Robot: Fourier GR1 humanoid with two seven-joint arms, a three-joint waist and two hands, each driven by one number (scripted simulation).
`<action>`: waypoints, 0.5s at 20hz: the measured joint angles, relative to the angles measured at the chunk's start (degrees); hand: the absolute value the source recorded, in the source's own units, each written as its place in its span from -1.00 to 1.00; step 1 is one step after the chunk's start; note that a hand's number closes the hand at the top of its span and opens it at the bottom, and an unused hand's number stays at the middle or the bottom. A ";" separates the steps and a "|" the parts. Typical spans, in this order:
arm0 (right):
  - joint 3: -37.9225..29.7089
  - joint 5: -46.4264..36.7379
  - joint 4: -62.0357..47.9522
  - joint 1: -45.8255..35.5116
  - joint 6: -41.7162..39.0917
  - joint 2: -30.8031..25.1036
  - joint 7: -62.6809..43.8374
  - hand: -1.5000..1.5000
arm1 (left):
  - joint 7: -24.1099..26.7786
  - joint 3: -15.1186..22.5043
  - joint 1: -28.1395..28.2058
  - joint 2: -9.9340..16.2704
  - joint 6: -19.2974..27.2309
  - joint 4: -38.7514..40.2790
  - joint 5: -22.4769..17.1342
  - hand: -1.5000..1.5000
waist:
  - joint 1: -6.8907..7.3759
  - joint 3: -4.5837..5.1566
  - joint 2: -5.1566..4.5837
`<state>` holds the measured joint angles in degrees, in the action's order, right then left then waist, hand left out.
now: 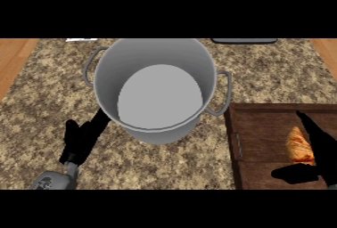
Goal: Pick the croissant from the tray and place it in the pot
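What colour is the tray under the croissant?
Dark brown tray, like wood; croissant golden. Head view.

Speckled granite counter [197, 164], wood strips [13, 58] at both sides, perhaps flooring.

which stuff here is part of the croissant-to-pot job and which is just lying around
Part of the job:
- golden-brown croissant
- dark brown wooden tray under it
- tall grey metal pot with two side handles
- right hand, fingers and thumb either side of the croissant

Just lying about:
- left hand, resting open beside the pot
- dark flat object and white object at the far edge, too cut off to identify
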<state>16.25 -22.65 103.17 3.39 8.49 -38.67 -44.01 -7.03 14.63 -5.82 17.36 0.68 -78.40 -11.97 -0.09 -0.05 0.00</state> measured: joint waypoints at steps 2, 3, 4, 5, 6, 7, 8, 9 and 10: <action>-1.42 -0.85 -1.81 0.49 -0.58 0.71 2.37 -1.00 | 0.14 -0.20 0.74 -0.61 -0.24 -0.51 0.84 0.00 | 0.01 0.02 0.01; -2.75 -0.80 -1.60 1.69 -0.62 0.31 3.89 -1.00 | -0.06 -0.42 0.84 -0.77 -0.35 -0.79 1.08 0.00 | -0.05 0.02 0.02; -4.04 -0.80 -0.93 3.05 -0.75 -0.19 4.99 -1.00 | -0.18 -0.49 0.84 -1.19 -0.17 -0.80 1.55 0.00 | -0.14 0.02 0.04; -5.28 -0.89 -1.32 3.62 -0.78 -0.27 6.53 -1.00 | -0.37 -0.71 1.58 -1.12 -0.40 -1.61 1.66 0.00 | -0.12 0.03 0.05; -6.28 -0.96 -0.14 5.01 -0.76 -0.45 7.35 -1.00 | 0.41 -0.90 1.67 -1.32 -0.83 -0.62 2.01 0.00 | -0.22 0.03 0.05; -7.16 -1.18 -0.40 5.73 -0.70 0.01 8.72 -1.00 | 0.89 -0.83 1.64 -2.06 -0.85 0.01 2.57 0.00 | -0.23 0.05 0.07; -8.98 0.11 0.24 6.87 -1.44 -0.76 10.30 -1.00 | 0.74 -1.03 1.43 -2.25 -0.94 -0.02 2.74 0.00 | -0.30 0.03 0.06; -10.00 0.24 -0.47 6.90 -2.14 -0.21 11.52 -1.00 | 0.72 -1.40 1.19 -2.63 -1.32 0.40 2.98 0.00 | -0.27 0.05 0.07; -10.88 0.67 -0.13 7.69 -2.68 0.25 12.40 -1.00 | 0.08 -1.47 1.30 -3.01 -1.11 -0.26 3.34 0.00 | -0.25 0.05 0.07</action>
<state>5.36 -21.99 103.04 11.08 5.80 -38.42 -31.60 -6.95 13.16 -4.52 14.34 -0.43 -78.66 -8.63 -0.33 0.00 0.07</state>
